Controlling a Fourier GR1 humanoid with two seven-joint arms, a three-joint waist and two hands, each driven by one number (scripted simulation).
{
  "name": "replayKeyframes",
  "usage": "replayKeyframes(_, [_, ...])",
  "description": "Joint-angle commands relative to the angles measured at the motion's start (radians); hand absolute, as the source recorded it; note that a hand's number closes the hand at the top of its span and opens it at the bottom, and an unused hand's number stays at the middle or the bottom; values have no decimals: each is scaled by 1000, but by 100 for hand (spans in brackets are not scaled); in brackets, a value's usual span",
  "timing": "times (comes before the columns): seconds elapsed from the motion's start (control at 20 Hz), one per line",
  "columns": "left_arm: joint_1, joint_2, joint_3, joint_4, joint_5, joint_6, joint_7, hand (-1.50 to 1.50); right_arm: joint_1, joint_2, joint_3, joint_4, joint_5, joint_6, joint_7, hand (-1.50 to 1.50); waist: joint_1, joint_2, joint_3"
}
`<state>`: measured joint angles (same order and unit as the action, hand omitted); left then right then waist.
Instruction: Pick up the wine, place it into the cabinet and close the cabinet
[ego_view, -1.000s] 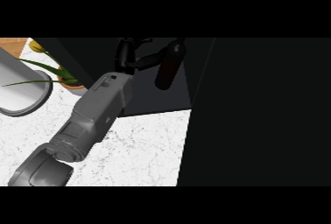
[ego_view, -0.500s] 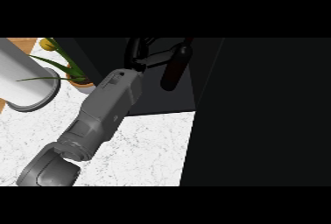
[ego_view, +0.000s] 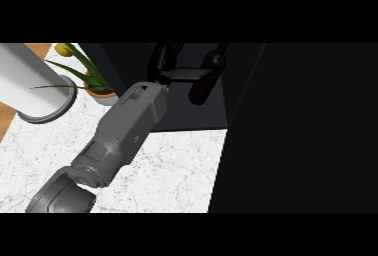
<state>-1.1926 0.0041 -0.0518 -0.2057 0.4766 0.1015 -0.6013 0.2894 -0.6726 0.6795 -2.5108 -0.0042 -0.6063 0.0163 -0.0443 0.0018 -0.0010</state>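
A dark red wine bottle (ego_view: 201, 89) stands on the floor of the dark cabinet (ego_view: 184, 117) at the top middle, its neck pointing up and to the right. My left hand (ego_view: 167, 61) is opening to let go of it: the thumb crosses the bottle's upper body and the fingers stretch out to its left. The grey forearm (ego_view: 129, 125) reaches the hand from the lower left over the white marble counter (ego_view: 170, 172). A broad dark panel (ego_view: 303, 130), apparently the cabinet's door or side, fills the right half. My right hand does not show.
A white cylinder (ego_view: 29, 82) stands at the upper left on the counter. Beside it is a small potted plant (ego_view: 94, 85) with long green leaves, close to the forearm. A strip of wood (ego_view: 6, 125) runs along the left edge.
The bottle has stayed in place in the cabinet; it has shifted right in the view only because the camera moved. The cylinder and the plant have shifted right in the view.
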Motion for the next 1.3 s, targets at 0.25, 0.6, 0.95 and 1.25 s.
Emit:
replayKeyframes(0.25, [106,-4,-50,-145,58,-85,25,-150,84,-43,-11,-217,-30,-26,79,-150,17,-17,1])
replayKeyframes(0.6, [311,-4,-185,-327,116,-119,41,-150,75,-64,-30,-227,-31,-35,109,-150,37,-20,0])
replayKeyframes(0.95, [511,-4,-303,-596,155,-44,118,-150,79,-57,-22,-196,-30,-46,81,-150,63,-29,1])
replayKeyframes(1.25, [723,28,-344,-800,117,-53,135,-150,100,-72,0,-219,-14,-66,87,-150,61,-21,0])
